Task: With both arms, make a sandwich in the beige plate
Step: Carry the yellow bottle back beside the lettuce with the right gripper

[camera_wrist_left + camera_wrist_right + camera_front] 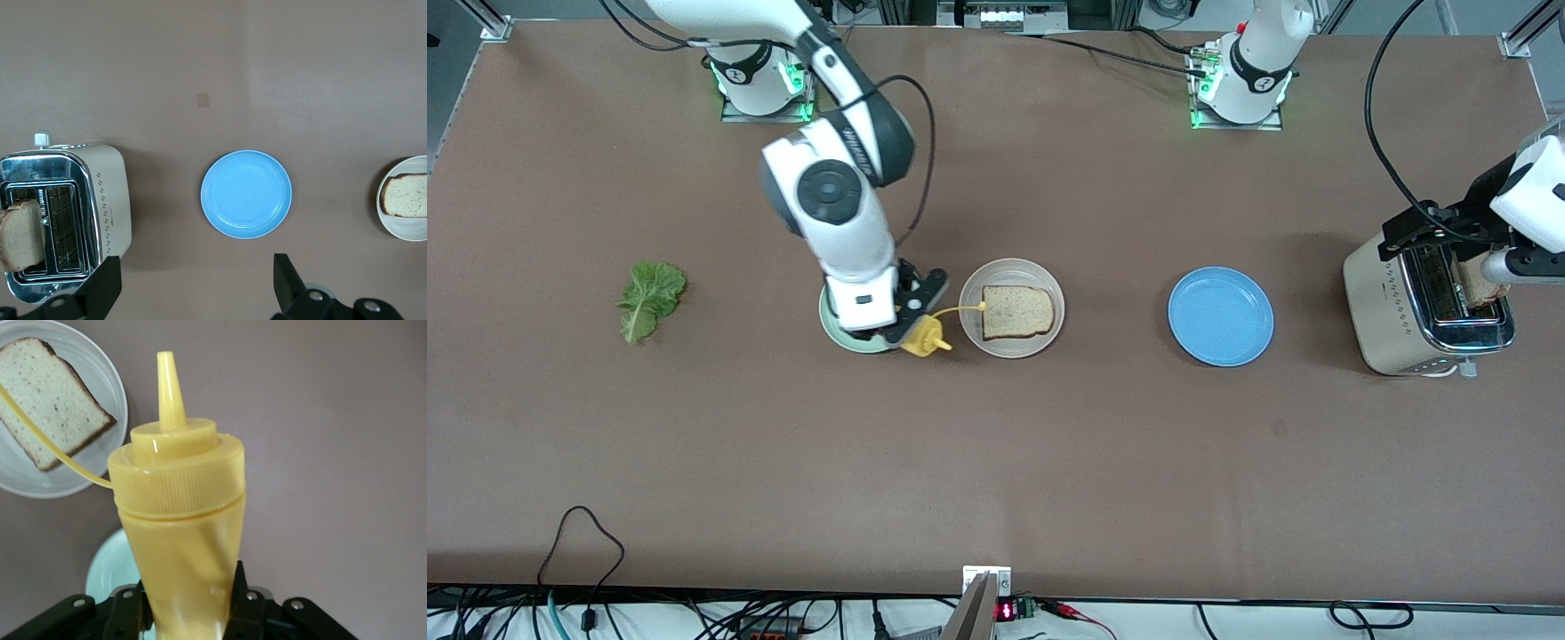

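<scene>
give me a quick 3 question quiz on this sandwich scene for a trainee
1. True or false: the lettuce leaf already lies on the bread slice in the beige plate.
2. What does the right pincer hold? A) a knife B) a yellow squeeze bottle C) the blue plate
3. Fill in: a second slice sticks up out of the ____, at the left arm's end of the table.

Key
1. False: the leaf lies on the bare table toward the right arm's end.
2. B: shut on it, over the mint-green plate.
3. Toaster; the left pincer is open above it.
</scene>
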Controlling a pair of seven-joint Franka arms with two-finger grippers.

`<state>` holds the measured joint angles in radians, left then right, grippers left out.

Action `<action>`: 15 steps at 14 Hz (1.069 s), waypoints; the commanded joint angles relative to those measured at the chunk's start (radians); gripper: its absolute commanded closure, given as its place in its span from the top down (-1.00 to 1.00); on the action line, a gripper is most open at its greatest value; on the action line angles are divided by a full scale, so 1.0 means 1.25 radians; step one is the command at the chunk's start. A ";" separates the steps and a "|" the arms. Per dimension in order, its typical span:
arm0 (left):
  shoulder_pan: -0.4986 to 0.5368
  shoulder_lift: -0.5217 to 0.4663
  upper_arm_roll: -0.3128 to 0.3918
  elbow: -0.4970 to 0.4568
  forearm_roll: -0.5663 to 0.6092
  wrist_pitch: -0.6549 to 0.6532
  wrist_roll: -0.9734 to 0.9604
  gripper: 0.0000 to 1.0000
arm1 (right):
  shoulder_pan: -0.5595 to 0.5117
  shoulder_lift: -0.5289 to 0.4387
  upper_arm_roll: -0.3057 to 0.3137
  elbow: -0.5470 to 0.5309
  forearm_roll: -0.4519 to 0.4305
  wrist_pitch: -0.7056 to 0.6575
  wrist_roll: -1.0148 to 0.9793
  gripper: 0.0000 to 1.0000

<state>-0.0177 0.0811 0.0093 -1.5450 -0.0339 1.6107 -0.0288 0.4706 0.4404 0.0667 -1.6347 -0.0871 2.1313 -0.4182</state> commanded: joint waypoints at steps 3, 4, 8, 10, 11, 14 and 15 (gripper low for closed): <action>0.044 -0.011 -0.046 -0.002 0.006 -0.004 0.012 1.00 | -0.155 -0.131 0.034 -0.121 0.138 -0.013 -0.294 -0.94; 0.041 -0.011 -0.046 -0.003 0.006 -0.004 0.011 1.00 | -0.182 -0.145 0.034 -0.129 0.164 -0.026 -0.350 -0.94; 0.040 -0.012 -0.046 -0.007 0.008 -0.006 0.008 1.00 | -0.312 -0.193 0.034 -0.192 0.295 -0.051 -0.604 -0.93; 0.042 -0.019 -0.047 -0.013 0.009 -0.007 0.008 1.00 | -0.382 -0.203 0.033 -0.231 0.402 -0.053 -0.774 -0.93; 0.042 -0.022 -0.047 -0.016 0.009 -0.007 0.008 1.00 | -0.413 -0.204 0.033 -0.248 0.436 -0.054 -0.843 -0.93; 0.042 -0.022 -0.047 -0.016 0.009 -0.007 0.006 1.00 | -0.479 -0.206 0.033 -0.294 0.523 -0.064 -0.999 -0.93; 0.042 -0.023 -0.047 -0.016 0.010 -0.007 0.006 1.00 | -0.509 -0.204 0.033 -0.318 0.582 -0.067 -1.065 -0.93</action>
<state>0.0224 0.0764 -0.0353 -1.5457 -0.0339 1.6073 -0.0288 -0.0996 0.2238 0.0830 -1.9642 0.5374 2.0617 -1.6247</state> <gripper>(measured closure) 0.000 0.551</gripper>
